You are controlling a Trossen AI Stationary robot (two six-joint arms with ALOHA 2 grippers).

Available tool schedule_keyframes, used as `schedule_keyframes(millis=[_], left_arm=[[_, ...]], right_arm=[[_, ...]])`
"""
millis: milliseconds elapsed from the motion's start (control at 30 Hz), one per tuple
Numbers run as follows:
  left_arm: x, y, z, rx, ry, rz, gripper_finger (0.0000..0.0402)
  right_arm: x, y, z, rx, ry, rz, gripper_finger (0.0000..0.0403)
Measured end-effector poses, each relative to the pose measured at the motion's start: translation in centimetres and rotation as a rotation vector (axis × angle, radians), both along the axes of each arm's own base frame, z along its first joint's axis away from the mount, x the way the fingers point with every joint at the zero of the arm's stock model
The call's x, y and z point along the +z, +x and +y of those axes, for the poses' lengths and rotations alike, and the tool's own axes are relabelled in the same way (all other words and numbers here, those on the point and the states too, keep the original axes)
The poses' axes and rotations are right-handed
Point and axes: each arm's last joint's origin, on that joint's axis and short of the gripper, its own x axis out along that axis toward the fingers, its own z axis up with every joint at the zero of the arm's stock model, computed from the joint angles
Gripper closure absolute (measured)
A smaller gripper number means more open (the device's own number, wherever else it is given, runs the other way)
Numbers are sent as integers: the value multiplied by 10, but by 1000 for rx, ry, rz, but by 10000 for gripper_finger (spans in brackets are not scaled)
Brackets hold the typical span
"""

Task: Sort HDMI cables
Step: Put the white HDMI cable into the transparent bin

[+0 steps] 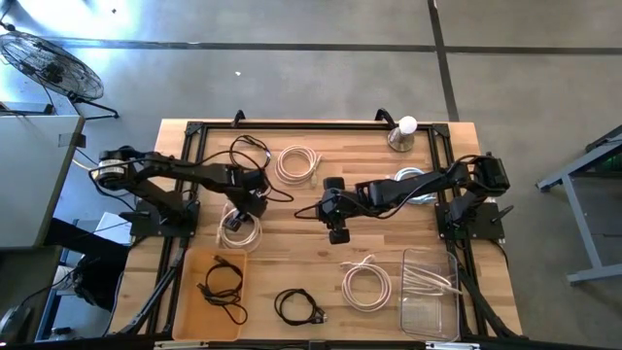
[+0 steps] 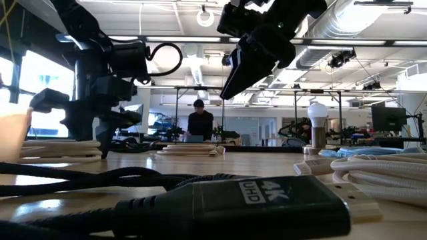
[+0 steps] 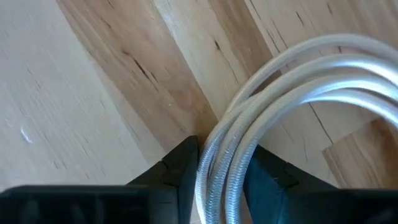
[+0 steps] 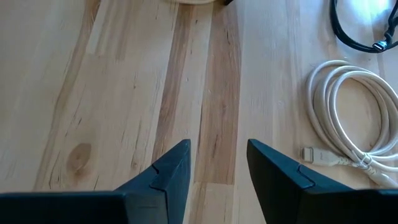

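Left gripper, near bench's left edge: jaws closed on white cable coil. Right gripper, bench centre: jaws parted, empty, above bare wood.

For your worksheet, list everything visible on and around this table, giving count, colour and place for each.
black cables: three, black; rear left, in the tray, front centre
white cables: three loose coils, white; rear centre, left, front right; more in the bin
pale cable: one, bluish-white; under right arm
tray: one, tan; front left
bin: one, clear; front right
bulb: one, white; rear right
fan: one, dark; floor, rear left
person: one, dark clothes; room behind
left gripper: shut on a white cable
right gripper: open, empty; over table centre
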Motion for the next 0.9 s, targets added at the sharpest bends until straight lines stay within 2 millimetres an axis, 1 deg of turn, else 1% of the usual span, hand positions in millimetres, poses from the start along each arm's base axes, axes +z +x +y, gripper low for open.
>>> schedule_keyframes(millis=[67, 167, 200, 300, 400, 467, 600, 667, 800, 900], left_arm=[[0, 0, 2, 9, -1, -5, 320], [1, -1, 7, 31, -12, -10, 368], [1, -1, 9, 32, -13, -12, 373], [1, -1, 13, 30, -26, -31, 372], [2, 0, 17, 20, -63, -83, 357], [3, 2, 21, 20, -90, -131, 354], [5, 6, 28, 32, -108, -207, 371], [7, 7, 32, 35, -129, -243, 372], [11, 11, 36, 8, -215, -354, 372], [17, 16, 37, -27, -294, -446, 364]], right_arm=[[0, 0, 0, 1, -2, 0, 253], [0, 1, -1, -3, -1, -7, 254], [1, 1, -1, -6, 2, -9, 254], [1, 1, -2, -7, 2, -8, 254], [0, 1, -2, -7, 2, -8, 253], [1, 1, -2, -7, 2, -8, 254], [0, 1, -2, -5, 0, -8, 253], [0, 1, -2, -4, -1, -8, 254], [0, 1, -2, 7, -10, -6, 253], [1, 1, -2, 36, -34, -3, 254]])
